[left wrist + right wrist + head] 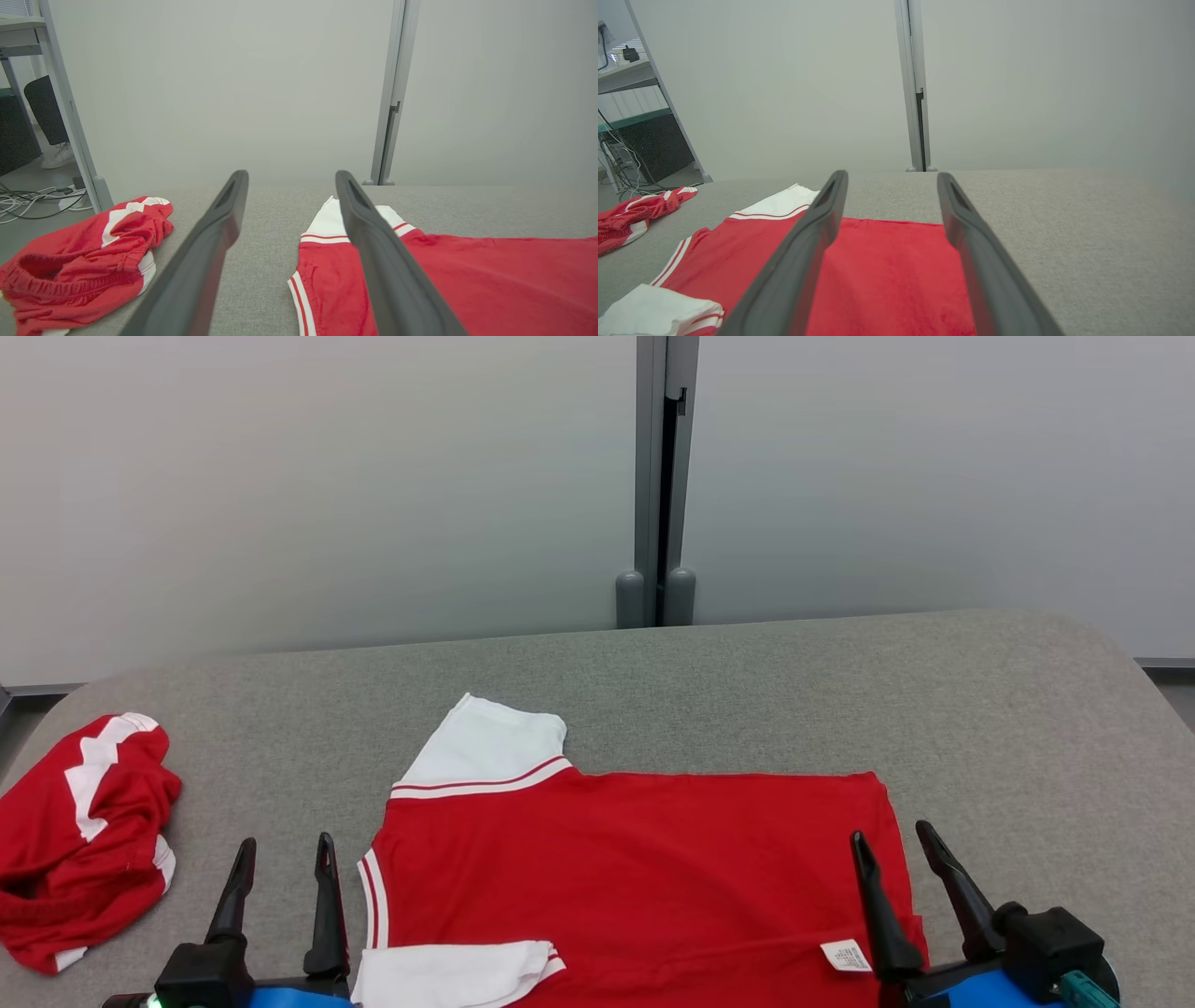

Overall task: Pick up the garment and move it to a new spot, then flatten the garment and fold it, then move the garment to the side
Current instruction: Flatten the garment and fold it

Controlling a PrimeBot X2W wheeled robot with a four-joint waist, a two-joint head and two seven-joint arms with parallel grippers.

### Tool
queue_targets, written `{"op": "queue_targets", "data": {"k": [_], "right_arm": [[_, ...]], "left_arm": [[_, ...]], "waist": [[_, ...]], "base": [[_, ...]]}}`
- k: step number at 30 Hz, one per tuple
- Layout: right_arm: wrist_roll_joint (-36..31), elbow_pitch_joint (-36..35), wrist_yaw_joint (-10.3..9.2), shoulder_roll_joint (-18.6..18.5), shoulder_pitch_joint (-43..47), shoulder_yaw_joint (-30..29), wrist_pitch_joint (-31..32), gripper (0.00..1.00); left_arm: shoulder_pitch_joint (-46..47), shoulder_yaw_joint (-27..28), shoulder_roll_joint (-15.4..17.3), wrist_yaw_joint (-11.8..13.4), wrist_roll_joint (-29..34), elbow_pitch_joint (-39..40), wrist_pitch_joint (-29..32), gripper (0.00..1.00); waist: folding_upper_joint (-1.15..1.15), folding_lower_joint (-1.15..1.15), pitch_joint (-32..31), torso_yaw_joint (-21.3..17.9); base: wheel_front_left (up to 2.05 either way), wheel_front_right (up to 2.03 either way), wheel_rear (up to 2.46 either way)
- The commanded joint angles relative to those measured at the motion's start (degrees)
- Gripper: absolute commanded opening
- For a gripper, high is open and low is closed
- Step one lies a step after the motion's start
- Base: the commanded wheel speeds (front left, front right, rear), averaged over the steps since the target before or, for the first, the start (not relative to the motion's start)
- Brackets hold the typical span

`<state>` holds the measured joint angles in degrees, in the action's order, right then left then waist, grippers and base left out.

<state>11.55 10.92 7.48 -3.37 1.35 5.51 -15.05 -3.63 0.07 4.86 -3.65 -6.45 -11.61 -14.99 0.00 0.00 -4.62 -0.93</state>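
The garment (635, 868) is a red shirt with white sleeves, spread flat on the grey table (747, 691), its white label (846, 955) showing near the right hem. My left gripper (285, 863) stands open just left of the shirt's collar edge, above bare table. My right gripper (892, 845) is open over the shirt's right edge. In the left wrist view the shirt (467, 280) lies to the right of the left gripper (289, 186). In the right wrist view the red cloth (887, 275) spreads beneath the right gripper (889, 184). Nothing is held.
A crumpled red and white piece of clothing (79, 840) lies at the table's left edge, also in the left wrist view (84, 261). A pale wall with a grey post (658, 476) stands behind the table. Cables (32, 200) lie on the floor at the far left.
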Motion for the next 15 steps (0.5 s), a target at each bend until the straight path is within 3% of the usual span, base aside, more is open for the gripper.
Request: {"op": "queue_targets", "data": {"k": [1,15], "right_arm": [[-1.5,-0.32,0.03,0.24,1.0,-0.2,-0.15,1.0],[-3.9,0.33,0.03,0.49,2.58,-2.06,-0.15,1.0]], "left_arm": [[0.79,0.15,-0.17,-0.09,0.58,-0.65,-0.26,1.0],[-0.15,0.22,-0.48,-0.76,1.5,-3.41,-0.26,1.0]], "waist": [[0.0,0.0,-0.12,0.1],[0.0,0.0,-0.39,0.49]], "base": [[0.0,0.0,0.0],[0.0,0.0,0.0]]}}
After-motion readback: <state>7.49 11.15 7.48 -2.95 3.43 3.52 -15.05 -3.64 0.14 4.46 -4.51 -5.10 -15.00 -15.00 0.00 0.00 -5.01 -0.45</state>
